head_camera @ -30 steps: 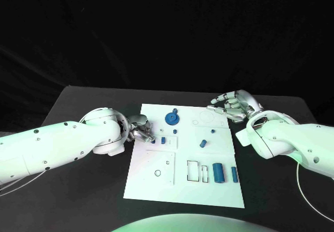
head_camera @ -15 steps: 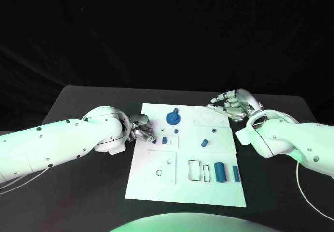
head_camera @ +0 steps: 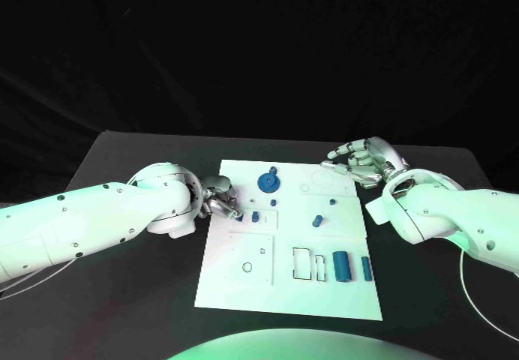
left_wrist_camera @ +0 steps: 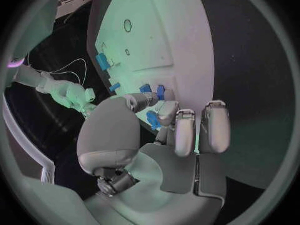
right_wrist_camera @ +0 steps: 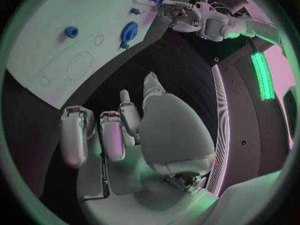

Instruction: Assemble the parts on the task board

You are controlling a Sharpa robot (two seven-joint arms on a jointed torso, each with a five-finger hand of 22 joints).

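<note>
A black desk (head_camera: 130,285) is carrying the white task board (head_camera: 271,292), which is lying flat near its middle, long side running toward the robot, with dark desk surface showing on both sides.

The task board (head_camera: 283,296) is a plain white plate lying on a black tabletop (head_camera: 130,255), marked with thin dark outlines of rectangles and small circles. The parts on it are blue: a round disc (head_camera: 266,182) near the board's far edge, a small peg (head_camera: 316,221) near its middle, and a darker blue cylinder (head_camera: 342,265) beside a slimmer blue bar (head_camera: 366,268) toward its right edge. Both arms are white with small dark dots, and the left hand (head_camera: 222,201) and right hand (head_camera: 366,163) are silver.
</note>
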